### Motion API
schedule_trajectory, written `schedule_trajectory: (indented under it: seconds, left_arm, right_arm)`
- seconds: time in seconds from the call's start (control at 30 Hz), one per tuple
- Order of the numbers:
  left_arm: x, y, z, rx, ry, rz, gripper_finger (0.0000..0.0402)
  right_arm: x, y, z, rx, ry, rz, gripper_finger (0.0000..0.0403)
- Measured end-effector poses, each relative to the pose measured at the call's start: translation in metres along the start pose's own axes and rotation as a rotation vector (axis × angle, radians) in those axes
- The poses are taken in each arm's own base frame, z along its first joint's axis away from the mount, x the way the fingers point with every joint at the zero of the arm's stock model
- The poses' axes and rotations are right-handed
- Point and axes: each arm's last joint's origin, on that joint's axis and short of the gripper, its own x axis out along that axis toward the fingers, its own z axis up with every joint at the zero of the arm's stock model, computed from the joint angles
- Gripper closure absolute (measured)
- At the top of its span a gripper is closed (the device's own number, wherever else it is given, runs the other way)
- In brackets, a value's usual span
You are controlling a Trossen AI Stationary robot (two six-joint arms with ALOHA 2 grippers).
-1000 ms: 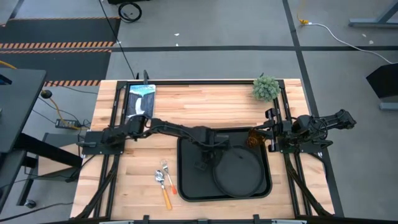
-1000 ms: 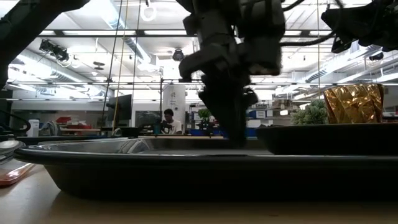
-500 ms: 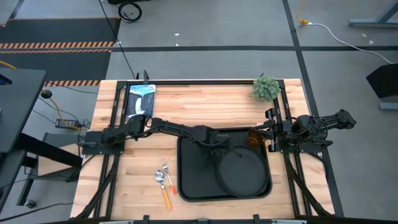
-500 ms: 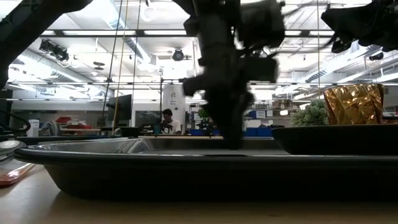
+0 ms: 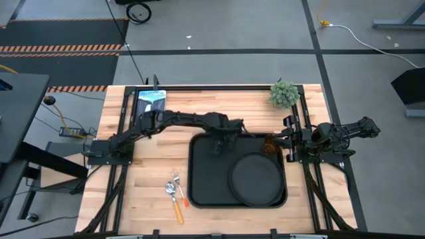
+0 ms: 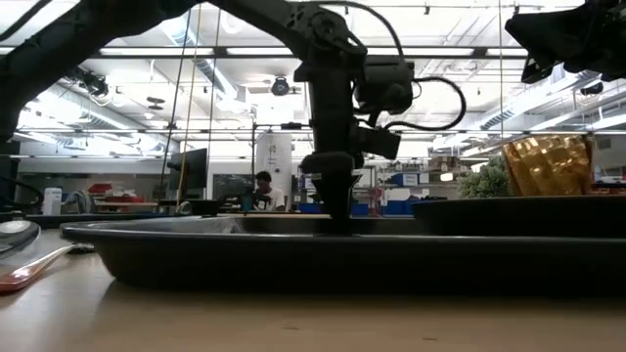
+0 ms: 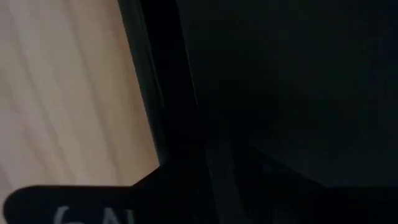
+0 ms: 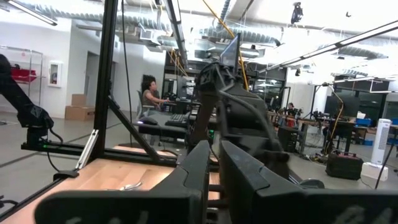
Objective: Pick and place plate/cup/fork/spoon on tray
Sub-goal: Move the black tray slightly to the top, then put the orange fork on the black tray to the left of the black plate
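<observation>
left pincer point(image 5: 219, 141): pressed down on tray point(image 5: 202, 179) far rim, opening not discernible | right pincer point(image 8: 213, 163): fingers nearly shut, nothing held

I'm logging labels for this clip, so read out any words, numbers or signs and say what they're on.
Pale characters on the left arm's dark finger: cut off at the picture's edge, unreadable.
Print on the blue-and-white packet at the table's corner: too small to read.
Nothing else.
</observation>
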Motion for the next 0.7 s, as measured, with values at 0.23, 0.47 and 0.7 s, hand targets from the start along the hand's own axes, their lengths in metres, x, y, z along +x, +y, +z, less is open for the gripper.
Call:
schedule_trajectory:
  seconds: [0.23,0.47,0.7]
  left_arm:
    - [0.004,0.020,-0.004,-0.038,-0.010,0.059,0.0299]
    - [-0.003,0.019,-0.006,0.004,-0.001,0.046,0.0299]
    - [-0.050,0.006,-0.007,-0.112,-0.040,0.042,0.0299]
  right_arm:
    - [0.000,0.000,0.000,0.000,0.000,0.000,0.0357]
    - [0.000,0.000,0.000,0.000,0.000,0.000,0.0357]
    - [0.000,0.000,0.000,0.000,0.000,0.000,0.0357]
